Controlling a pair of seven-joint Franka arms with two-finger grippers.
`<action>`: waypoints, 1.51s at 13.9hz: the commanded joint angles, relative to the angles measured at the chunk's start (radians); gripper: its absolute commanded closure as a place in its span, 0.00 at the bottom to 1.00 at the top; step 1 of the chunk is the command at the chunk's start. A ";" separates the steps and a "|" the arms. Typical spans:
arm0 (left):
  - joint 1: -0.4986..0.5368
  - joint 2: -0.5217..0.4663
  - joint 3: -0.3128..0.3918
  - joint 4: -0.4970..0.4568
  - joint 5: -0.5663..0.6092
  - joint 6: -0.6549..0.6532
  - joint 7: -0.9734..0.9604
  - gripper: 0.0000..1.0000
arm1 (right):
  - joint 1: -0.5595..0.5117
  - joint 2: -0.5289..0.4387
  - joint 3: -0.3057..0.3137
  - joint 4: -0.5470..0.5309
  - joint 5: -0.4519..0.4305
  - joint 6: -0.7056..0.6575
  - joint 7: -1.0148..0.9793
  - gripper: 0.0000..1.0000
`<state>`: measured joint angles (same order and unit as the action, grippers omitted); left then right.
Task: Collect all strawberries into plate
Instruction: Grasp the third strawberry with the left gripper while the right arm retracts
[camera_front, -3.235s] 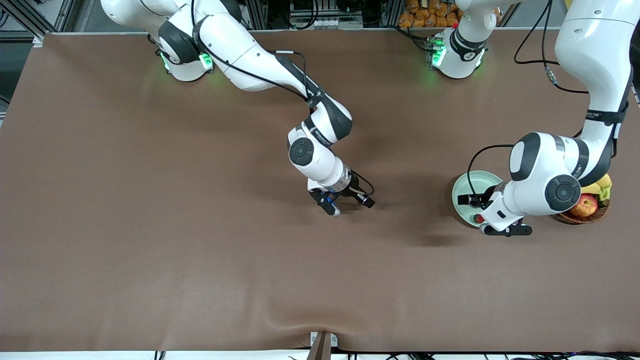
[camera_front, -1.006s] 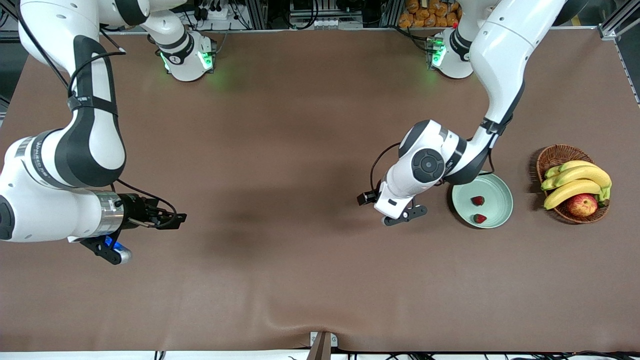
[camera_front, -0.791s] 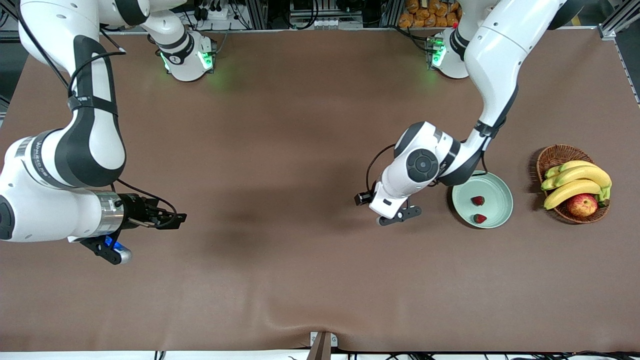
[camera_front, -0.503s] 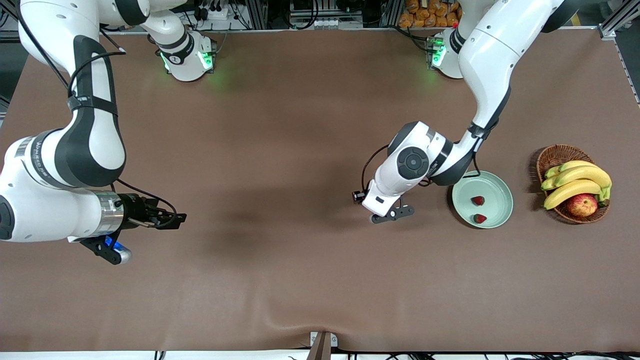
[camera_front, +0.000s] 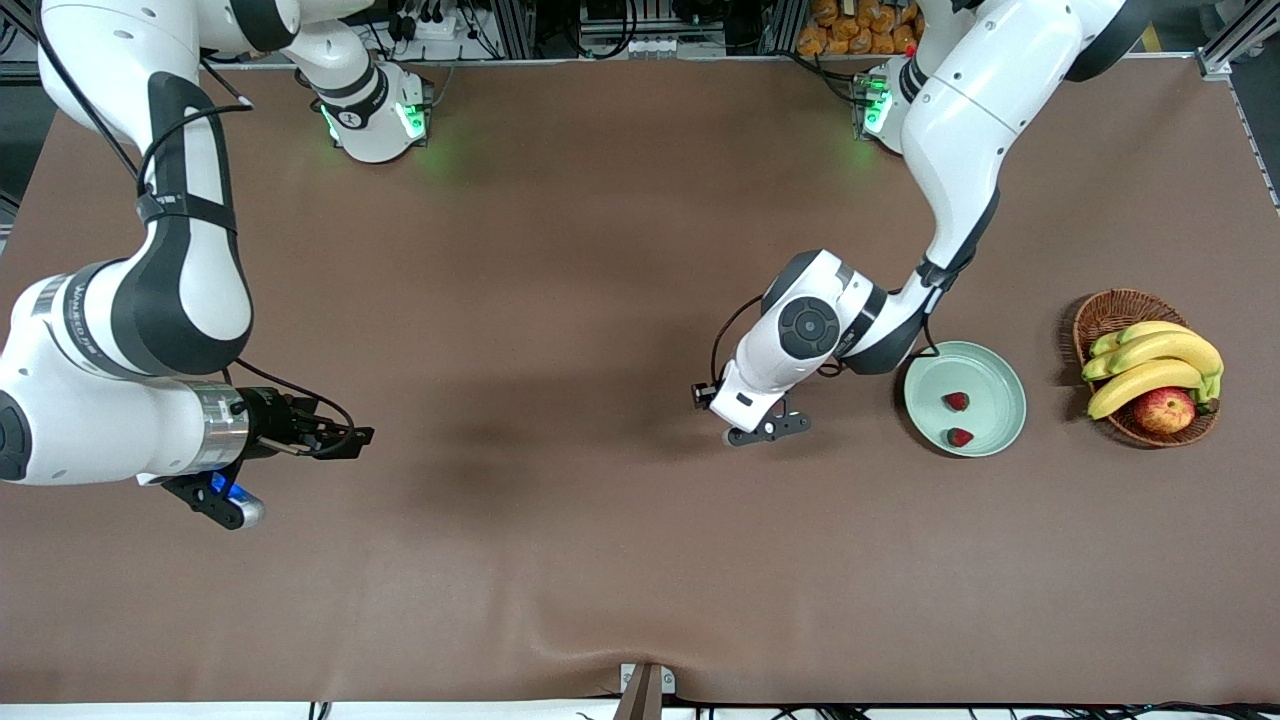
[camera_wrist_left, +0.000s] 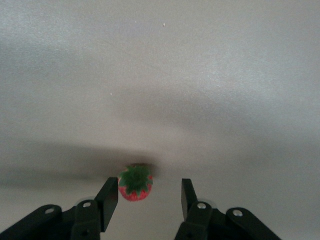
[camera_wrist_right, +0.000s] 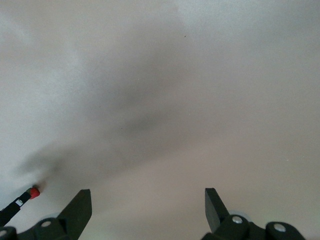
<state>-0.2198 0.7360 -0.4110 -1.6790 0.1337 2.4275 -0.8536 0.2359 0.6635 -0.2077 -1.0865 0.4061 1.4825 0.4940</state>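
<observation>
With two strawberries (camera_front: 956, 402) already in the plate (camera_front: 1005, 383), the left gripper (camera_wrist_left: 145, 197) straddles the third strawberry (camera_wrist_left: 135, 182) on the tabletop (camera_front: 560, 560), fingers half-open but off-centre, so closing may nudge it away, while the right gripper (camera_wrist_right: 147, 205) waits wide open.

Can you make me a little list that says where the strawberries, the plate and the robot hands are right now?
Plate: round pale mint-green plate, beside the brown wicker fruit basket.
Strawberries on plate: two small red strawberries.
Third strawberry: small red strawberry with a green leafy cap, on the brown table, not on the plate.
Left gripper: low over the table near the plate, fingers apart around the third strawberry, one finger close beside it.
Right gripper: waits open over the right arm's end of the table, holding nothing.
</observation>
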 joint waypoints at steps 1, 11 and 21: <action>-0.010 0.003 0.018 0.004 0.043 0.016 -0.007 0.42 | -0.153 -0.361 0.021 -0.185 -0.285 -0.103 -0.376 0.00; -0.026 0.016 0.031 -0.007 0.078 0.016 -0.022 0.41 | -0.153 -0.372 0.021 -0.217 -0.286 -0.077 -0.377 0.00; -0.039 0.026 0.037 -0.015 0.083 0.016 -0.021 0.46 | -0.144 -0.498 0.024 -0.427 -0.290 0.085 -0.379 0.00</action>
<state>-0.2420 0.7599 -0.3860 -1.6922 0.1872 2.4315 -0.8540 0.0835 0.2088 -0.1911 -1.4646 0.1393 1.5459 0.1100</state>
